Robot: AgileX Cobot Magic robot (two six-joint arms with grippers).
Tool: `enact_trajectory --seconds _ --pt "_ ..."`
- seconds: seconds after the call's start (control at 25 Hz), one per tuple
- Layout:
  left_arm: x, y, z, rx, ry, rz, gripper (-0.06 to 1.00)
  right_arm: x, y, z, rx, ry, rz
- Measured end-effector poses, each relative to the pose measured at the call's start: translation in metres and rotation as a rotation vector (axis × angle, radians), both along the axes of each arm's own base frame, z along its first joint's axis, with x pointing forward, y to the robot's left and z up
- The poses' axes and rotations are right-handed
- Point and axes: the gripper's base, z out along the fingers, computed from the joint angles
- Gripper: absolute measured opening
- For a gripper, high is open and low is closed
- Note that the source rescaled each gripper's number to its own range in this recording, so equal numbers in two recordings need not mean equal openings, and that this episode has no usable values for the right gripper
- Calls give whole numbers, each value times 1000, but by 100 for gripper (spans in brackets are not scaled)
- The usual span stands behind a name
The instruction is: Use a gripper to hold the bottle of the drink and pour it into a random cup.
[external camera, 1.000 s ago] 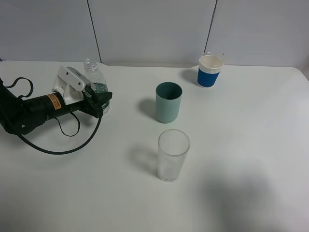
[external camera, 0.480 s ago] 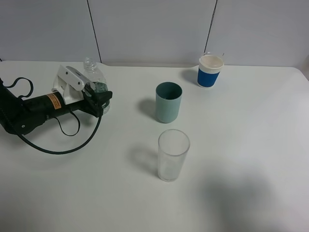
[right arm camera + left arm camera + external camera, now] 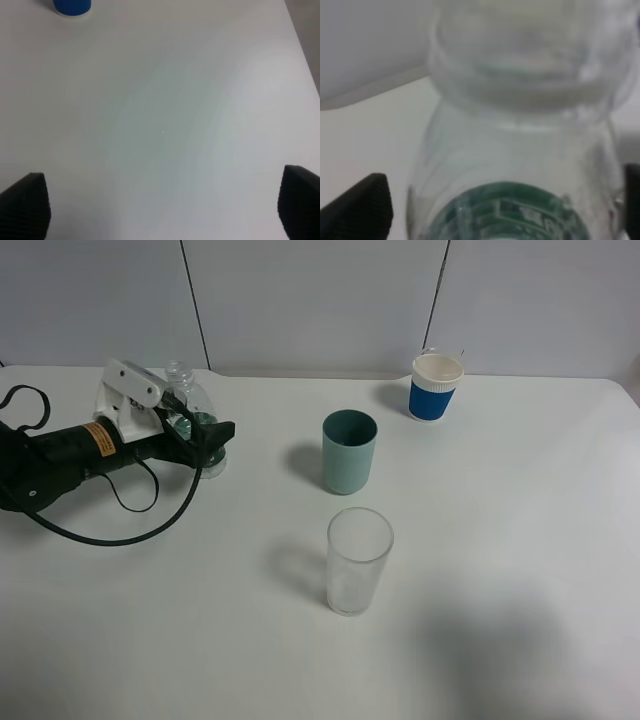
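The clear bottle (image 3: 186, 398) with a dark green label stands at the far left of the table, open neck up and leaning slightly. My left gripper (image 3: 207, 434), a white block on a black arm, is shut on the bottle's lower body. In the left wrist view the bottle (image 3: 520, 150) fills the frame between two black fingertips (image 3: 365, 207). I cannot make out the drink's level. The teal-green cup (image 3: 349, 452) stands upright at the table's middle, well to the right of the bottle. My right gripper (image 3: 160, 205) is open over bare table and is out of the exterior view.
A tall clear tumbler (image 3: 358, 560) stands in front of the teal cup. A blue-and-white paper cup (image 3: 437, 387) stands at the back right and also shows in the right wrist view (image 3: 72, 6). A black cable (image 3: 120, 525) loops on the table below the left arm.
My left gripper has risen and drawn back a little to the left with the bottle in it. The cups have not moved.
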Motion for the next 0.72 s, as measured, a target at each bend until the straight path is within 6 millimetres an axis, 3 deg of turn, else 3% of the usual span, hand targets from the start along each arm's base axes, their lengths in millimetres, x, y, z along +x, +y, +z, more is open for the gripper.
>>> enact_trajectory --seconds 0.4,0.72 --pt "-57 20 28 18 84 184 94 0 0 0 0 0 0" --pt "-77 33 60 86 107 289 94 0 0 0 0 0 0"
